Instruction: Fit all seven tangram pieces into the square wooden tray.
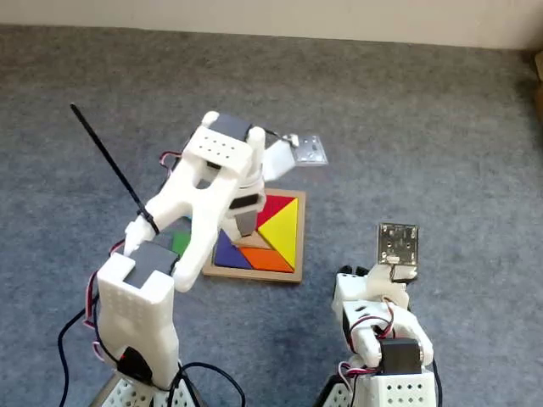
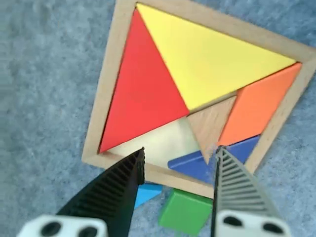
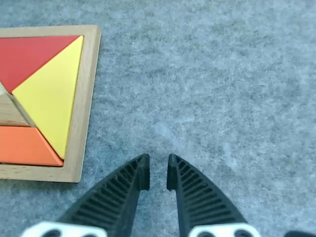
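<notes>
Tray (image 1: 263,274), square & wooden, lies flat on grey counter (image 1: 424,127) in high view. Inside it: red triangle (image 1: 276,206), yellow triangle (image 1: 284,231), orange piece (image 1: 267,259), blue piece (image 1: 227,254). Left arm (image 1: 204,195) stretches over tray's left side. Green piece (image 1: 181,242) lies on counter just outside tray, partly under that arm. Right arm (image 1: 382,331) sits folded, apart from tray

Left wrist view: left gripper (image 2: 180,158) hangs above tray rim, fingers (image 2: 123,182) spread wide, holding nothing. Red & yellow triangles touch along one edge; orange piece sits against yellow, blue piece beside orange. Bare wood shows btwn them. Green piece & light blue triangle (image 2: 147,193) lie outside, just beside rim

Right wrist view: right gripper (image 3: 158,170) is over bare counter beside tray, fingers almost together w/ thin gap, gripping nothing
</notes>
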You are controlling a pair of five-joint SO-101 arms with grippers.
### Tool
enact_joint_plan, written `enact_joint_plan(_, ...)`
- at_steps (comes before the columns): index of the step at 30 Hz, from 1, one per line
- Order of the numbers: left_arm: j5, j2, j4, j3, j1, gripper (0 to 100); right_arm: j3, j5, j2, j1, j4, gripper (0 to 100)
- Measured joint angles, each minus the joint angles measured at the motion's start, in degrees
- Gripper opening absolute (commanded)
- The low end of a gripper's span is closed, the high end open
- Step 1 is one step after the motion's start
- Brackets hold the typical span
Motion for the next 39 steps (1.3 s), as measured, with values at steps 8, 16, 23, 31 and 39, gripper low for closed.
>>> enact_joint_plan(8, 0.1, -0.3, -12.4, 11.5, -0.6, 23, 0.0, 0.0, 0.0, 0.0, 0.0, 7.4)
enact_joint_plan(16, 2.8, -0.7, -14.6, 13.5, -0.9, 23, 0.0, 0.0, 0.0, 0.0, 0.0, 7.4)
enact_joint_plan(23, 5.8, -5.3, -10.9, 13.5, -0.6, 23, 0.0, 0.0, 0.0, 0.0, 0.0, 7.4)
enact_joint_plan(31, 12.7, -16.9, -9.1, 16.4, -5.8, 23, 0.0, 0.0, 0.0, 0.0, 0.0, 7.4)
enact_joint_plan(39, 27.7, -19.3, -9.1, 22.8, -15.1, 24, 0.0, 0.0, 0.0, 0.0, 0.0, 7.4)
